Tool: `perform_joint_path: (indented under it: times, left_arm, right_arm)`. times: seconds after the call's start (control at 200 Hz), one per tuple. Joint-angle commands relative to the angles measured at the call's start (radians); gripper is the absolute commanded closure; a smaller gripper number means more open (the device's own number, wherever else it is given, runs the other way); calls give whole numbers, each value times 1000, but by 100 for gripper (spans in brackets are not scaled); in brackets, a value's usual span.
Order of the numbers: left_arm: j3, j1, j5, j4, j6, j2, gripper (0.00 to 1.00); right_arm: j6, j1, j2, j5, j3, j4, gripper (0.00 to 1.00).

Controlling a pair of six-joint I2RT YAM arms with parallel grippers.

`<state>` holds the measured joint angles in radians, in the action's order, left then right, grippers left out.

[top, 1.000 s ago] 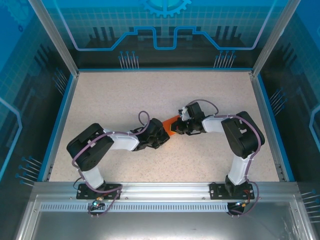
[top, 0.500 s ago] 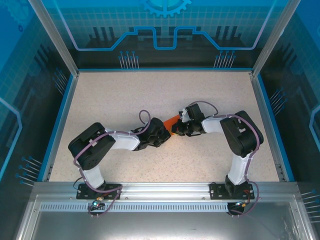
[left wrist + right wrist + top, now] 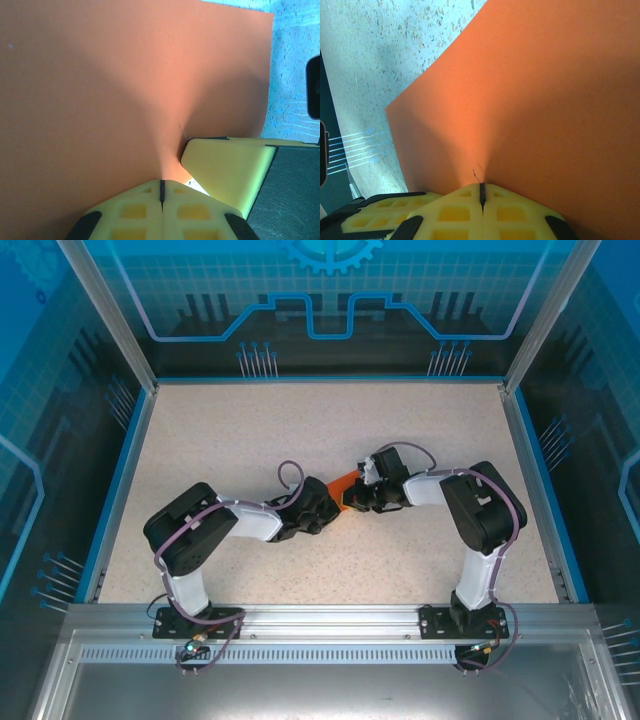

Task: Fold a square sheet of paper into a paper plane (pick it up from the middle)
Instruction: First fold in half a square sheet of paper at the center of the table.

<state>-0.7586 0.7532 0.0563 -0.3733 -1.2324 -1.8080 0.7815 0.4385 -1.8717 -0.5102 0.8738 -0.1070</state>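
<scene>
The square sheet of paper (image 3: 343,484) is bright orange and shows as a small patch between the two wrists at the table's middle. In the left wrist view the sheet (image 3: 100,90) rises in front of the camera and puckers into a ridge at my left gripper (image 3: 161,184), which is shut on its edge. My right gripper (image 3: 481,189) is shut on the paper (image 3: 545,100) too, with a crease running up from its closed tips. The two grippers (image 3: 328,508) (image 3: 352,500) pinch side by side, almost touching. A yellow finger (image 3: 225,170) of the right one sits just beside my left tips.
The speckled beige table (image 3: 250,430) lies inside a blue rim (image 3: 130,440), with aluminium posts and blue panels around it. Both arms fold inward over the table's centre, elbows out to the sides.
The right gripper has stayed in about the same place, and the left arm's elbow has moved a little right. About as much orange paper shows between them. Both stay shut.
</scene>
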Motion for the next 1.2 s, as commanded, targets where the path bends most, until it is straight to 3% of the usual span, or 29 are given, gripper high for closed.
perform_joint_path:
  times: [0.0,0.435,0.835,1.195]
  left_arm:
    - [5,5,27,-13,-2,-7,100]
    - [17,6,31,47,-54,-9,100]
    - [83,5,53,187,-140,22,100]
    - [88,6,56,214,-132,33,100]
  right_arm:
    - [-22,13,45,-16,-20,-15,100]
    - [-51,12,-12,75,-59,32,100]
    - [-94,-181,5,95,-79,18,100]
    - [-56,-275,52,179,-79,26,100]
